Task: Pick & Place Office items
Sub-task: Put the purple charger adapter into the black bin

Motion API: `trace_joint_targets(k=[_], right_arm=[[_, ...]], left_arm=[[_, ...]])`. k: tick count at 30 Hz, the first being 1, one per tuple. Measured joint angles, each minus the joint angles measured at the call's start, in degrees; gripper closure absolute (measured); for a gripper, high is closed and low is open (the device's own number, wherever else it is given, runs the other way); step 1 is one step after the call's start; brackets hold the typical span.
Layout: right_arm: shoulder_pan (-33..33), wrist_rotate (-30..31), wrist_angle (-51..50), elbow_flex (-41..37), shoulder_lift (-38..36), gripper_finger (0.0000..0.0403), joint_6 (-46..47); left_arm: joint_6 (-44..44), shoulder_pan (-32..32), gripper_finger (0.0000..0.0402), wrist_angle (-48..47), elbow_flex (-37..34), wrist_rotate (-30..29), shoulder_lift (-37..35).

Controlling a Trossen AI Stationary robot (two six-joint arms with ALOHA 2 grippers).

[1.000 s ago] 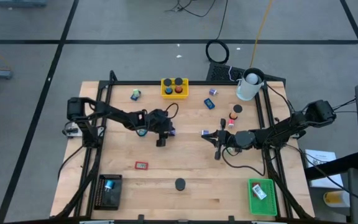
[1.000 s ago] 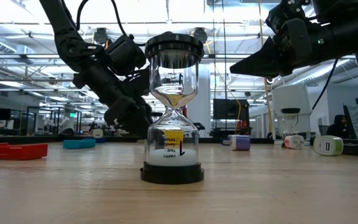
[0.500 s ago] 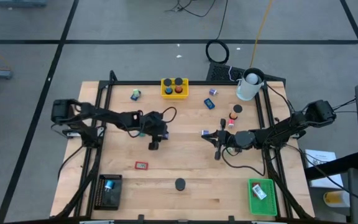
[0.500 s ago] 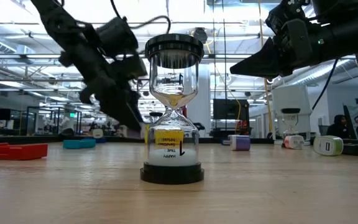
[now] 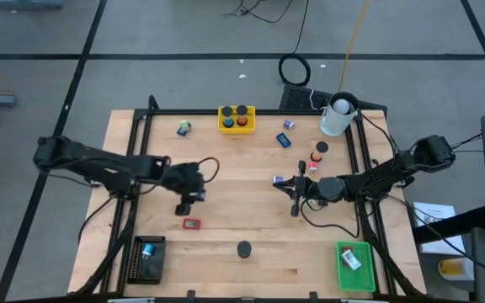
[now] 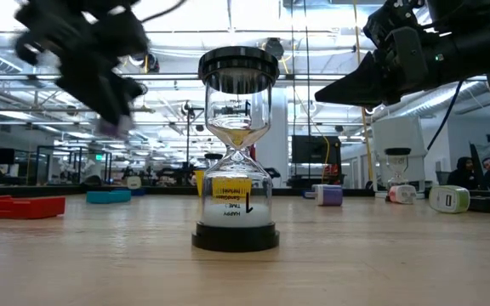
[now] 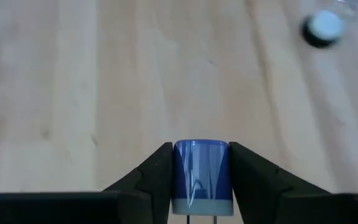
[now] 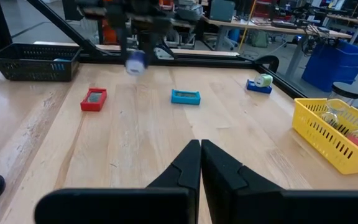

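Observation:
My left gripper (image 5: 183,205) hangs over the table's left middle, shut on a small blue block (image 7: 202,174) with a pale base; the right wrist view shows the block (image 8: 135,61) in the air. My right gripper (image 5: 294,207) hovers right of centre, shut on nothing (image 8: 201,145). Other office items lie on the wood: a red one (image 5: 191,224), blue ones (image 5: 285,140), a green-white one (image 5: 183,128), a teal one (image 8: 185,96). An hourglass (image 6: 236,153) stands near the front edge. My left gripper pinches the blue block by two opposite sides (image 7: 180,168) between its two fingers. The fingers slant down toward the table. The block is lifted clear of the wood, its pale base with two thin prongs turned back toward the wrist.
A yellow tray (image 5: 237,119) with black caps stands at the far edge, a black tray (image 5: 148,258) at the near left, a green tray (image 5: 356,265) at the near right, a white cup (image 5: 337,116) at the far right. Bare wood lies below the left gripper.
My left gripper has risen and swung from the table's middle toward the left and near edges, carrying the blue block clear of the wood. Its fingers have stayed shut on the block.

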Motion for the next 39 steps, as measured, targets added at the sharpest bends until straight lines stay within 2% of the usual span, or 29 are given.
trace_joint_targets(k=[9,17,26,32,39], right_arm=[[0.01,0.02,0.0,0.0,0.0,0.0394,0.0],[0.01,0.07,0.0,-0.02,0.0,0.0394,0.0],[0.01,0.07,0.0,-0.02,0.0,0.0394,0.02],[0.01,0.09,0.0,-0.04,0.0,0.0394,0.26],[-0.01,0.09,0.0,-0.04,0.0,0.0394,0.44]], left_arm=[[-20.45,-13.87,0.0256,-12.44,0.01,-2.97,-12.37],[-41.4,-28.84,0.0255,-14.42,0.0,-2.42,-14.76],[-66.15,-45.19,0.0254,-16.52,0.02,-4.79,-10.68],[-72.76,-51.5,0.0254,-12.85,0.02,-7.03,-4.86],[-78.62,-55.57,0.0254,-8.99,0.02,-5.51,3.03]])
